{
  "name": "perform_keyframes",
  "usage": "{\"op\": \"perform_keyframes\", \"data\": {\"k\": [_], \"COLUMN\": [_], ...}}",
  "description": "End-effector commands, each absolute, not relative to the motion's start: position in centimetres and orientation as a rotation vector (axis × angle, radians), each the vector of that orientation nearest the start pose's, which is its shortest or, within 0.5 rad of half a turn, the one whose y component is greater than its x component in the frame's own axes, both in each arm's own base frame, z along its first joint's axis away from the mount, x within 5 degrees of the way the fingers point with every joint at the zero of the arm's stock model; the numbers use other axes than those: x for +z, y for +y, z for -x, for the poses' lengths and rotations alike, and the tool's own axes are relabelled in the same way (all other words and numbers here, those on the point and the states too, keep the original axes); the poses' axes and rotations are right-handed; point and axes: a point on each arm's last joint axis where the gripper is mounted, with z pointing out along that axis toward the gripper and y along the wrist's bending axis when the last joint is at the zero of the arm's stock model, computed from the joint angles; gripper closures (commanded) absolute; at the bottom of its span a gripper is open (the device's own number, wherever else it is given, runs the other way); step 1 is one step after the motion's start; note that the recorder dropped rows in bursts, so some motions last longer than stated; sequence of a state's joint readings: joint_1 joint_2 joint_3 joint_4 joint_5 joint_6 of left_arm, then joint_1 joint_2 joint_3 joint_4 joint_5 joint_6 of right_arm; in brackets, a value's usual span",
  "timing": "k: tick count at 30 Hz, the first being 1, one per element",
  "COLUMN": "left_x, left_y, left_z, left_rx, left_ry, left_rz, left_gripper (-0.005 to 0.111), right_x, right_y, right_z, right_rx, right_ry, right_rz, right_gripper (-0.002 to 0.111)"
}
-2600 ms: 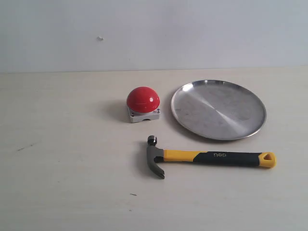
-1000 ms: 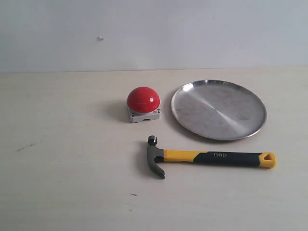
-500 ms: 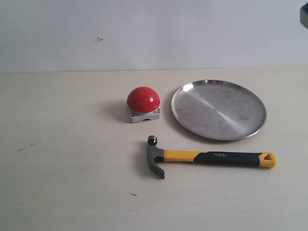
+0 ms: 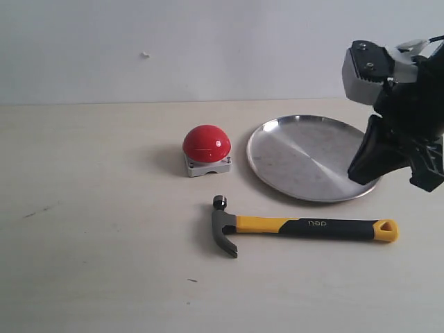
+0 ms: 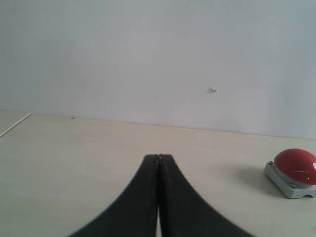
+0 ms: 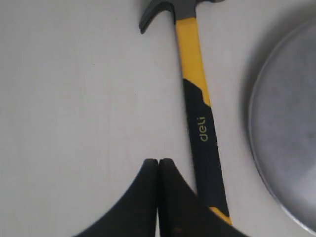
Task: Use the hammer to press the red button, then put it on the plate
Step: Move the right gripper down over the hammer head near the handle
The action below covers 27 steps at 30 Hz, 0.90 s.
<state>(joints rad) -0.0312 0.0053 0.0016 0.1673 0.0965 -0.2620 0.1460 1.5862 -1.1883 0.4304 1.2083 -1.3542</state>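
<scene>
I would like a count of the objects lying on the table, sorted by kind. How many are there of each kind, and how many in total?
hammer: 1
red button: 1
plate: 1
Total: 3

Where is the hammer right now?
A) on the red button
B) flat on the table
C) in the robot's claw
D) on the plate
B: the hammer lies flat on the table, just clear of the plate, with nothing gripping it.
</scene>
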Motion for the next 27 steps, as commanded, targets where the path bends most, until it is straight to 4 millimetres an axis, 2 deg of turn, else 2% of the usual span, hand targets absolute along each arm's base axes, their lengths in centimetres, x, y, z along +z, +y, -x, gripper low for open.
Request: {"op": "perform_keyframes", "data": {"k": [1,7,10,12,15,18,20,27], "left_x": [20.6,20.6,20.6,20.6,20.6,20.6,20.6,20.6], "left_y": [0.0,0.0,0.0,0.0,0.0,0.0,0.0,0.0], "left_z": [-5.6,-5.6,-5.6,-5.6,-5.6,-5.6,-5.6,-5.6], "left_rx": [-0.093,-0.093,-0.093,-0.093,-0.093,-0.093,-0.093,-0.093], "left_ry": [1.566,1.566,1.566,1.566,1.566,1.566,1.566,1.566], "left_rz": [0.067,0.067,0.067,0.067,0.067,0.067,0.067,0.067], "left_gripper": [0.107,0.107,0.107,0.107,0.107,0.107,0.107,0.107], "right_x": [25.5,22.9,22.2,22.0,22.1,22.1,22.1,21.8], "right_y": [9.6,13.2,14.9,15.9,16.9,17.1,17.0,17.8], "right_z": [-29.3,-29.7,-30.0,-30.1,-30.0,-29.9,-29.9,-29.7], "right_rx": [0.345,0.203,0.174,0.198,0.31,0.367,0.353,0.295], "right_ry": [2.134,2.118,2.136,2.149,2.238,2.392,2.409,2.337], "right_rz": [1.909,2.098,2.125,2.083,1.92,1.738,1.726,1.817], "right_gripper": [0.108,0.108,0.108,0.108,0.108,0.108,0.108,0.085]}}
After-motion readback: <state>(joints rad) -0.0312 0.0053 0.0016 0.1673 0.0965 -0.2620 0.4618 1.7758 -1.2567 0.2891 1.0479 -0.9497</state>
